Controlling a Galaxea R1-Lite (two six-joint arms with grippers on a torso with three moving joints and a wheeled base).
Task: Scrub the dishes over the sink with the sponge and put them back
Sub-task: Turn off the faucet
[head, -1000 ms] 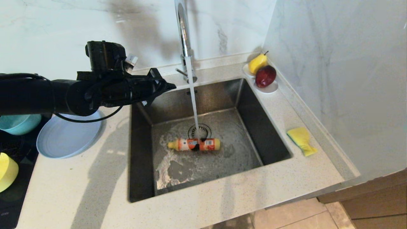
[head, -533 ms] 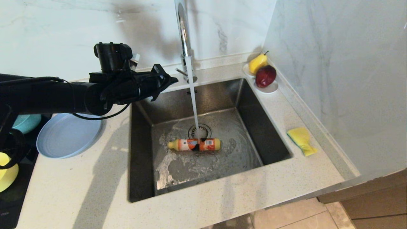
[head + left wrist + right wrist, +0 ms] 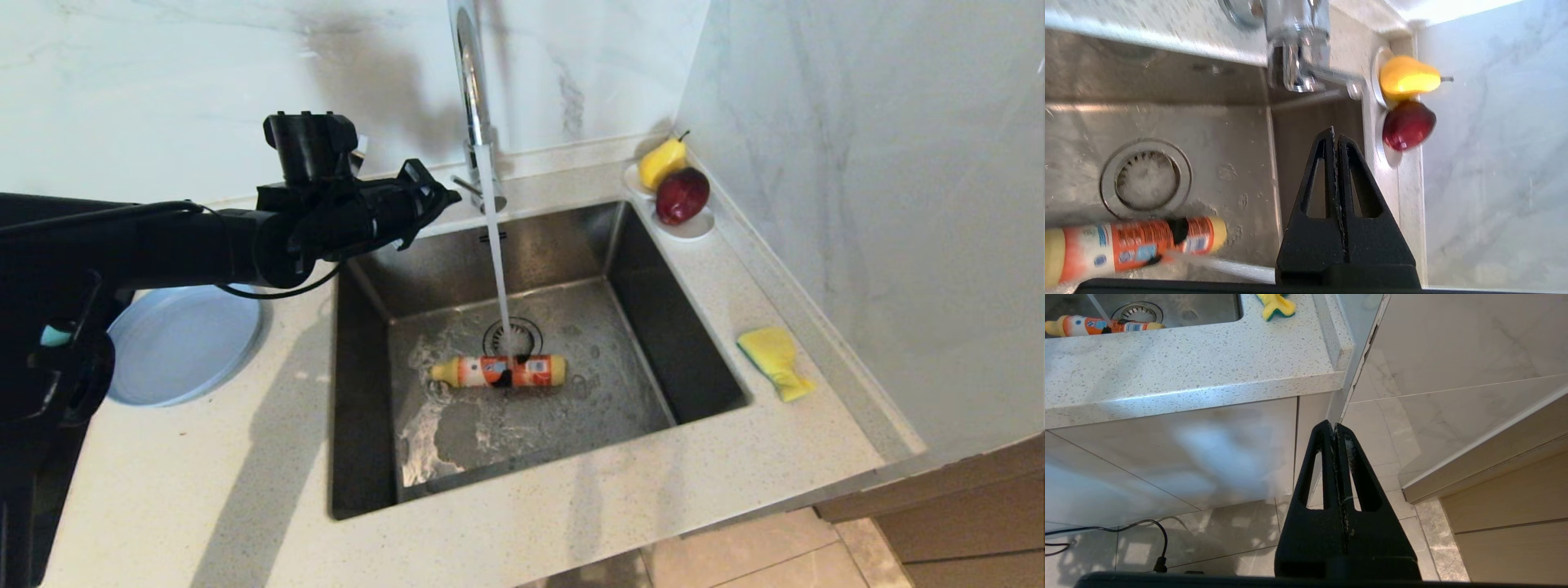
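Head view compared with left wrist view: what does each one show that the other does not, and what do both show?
Only the head view shows the plate, the sponge on the counter right of the sink, and the left arm. Only the left wrist view shows the left tool with its fingers pressed together, holding nothing. Both show the running faucet, the bottle lying by the drain, and the fruit dish.

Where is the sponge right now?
In the head view the sponge lies on the countertop to the right of the sink, near the wall, untouched by either tool.
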